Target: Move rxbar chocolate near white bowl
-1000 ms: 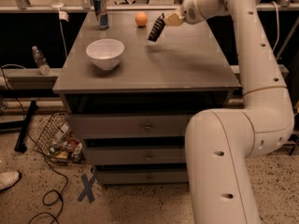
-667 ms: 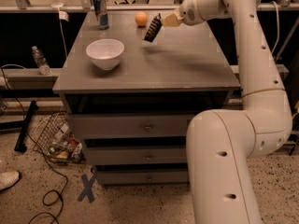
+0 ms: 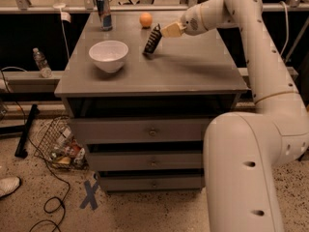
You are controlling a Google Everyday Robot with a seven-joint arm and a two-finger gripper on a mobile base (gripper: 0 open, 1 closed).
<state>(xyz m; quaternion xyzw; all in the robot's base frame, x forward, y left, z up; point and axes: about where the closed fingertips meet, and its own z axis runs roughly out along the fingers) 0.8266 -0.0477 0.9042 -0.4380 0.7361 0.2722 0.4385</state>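
The rxbar chocolate [image 3: 153, 40] is a dark wrapped bar, held tilted with its lower end near the tabletop. My gripper [image 3: 166, 31] is shut on its upper end, reaching in from the right over the middle of the table. The white bowl [image 3: 108, 55] sits upright on the left part of the grey table [image 3: 193, 69], a short gap left of the bar.
An orange [image 3: 146, 20] lies at the back, just behind the bar. A tall blue-silver can [image 3: 104, 13] stands at the back left. My arm [image 3: 256, 47] spans the right side. A wire basket [image 3: 60, 144] of items sits on the floor at left.
The gripper has carried the bar leftward and lower, closer to the bowl. The bowl, can and orange have not moved.
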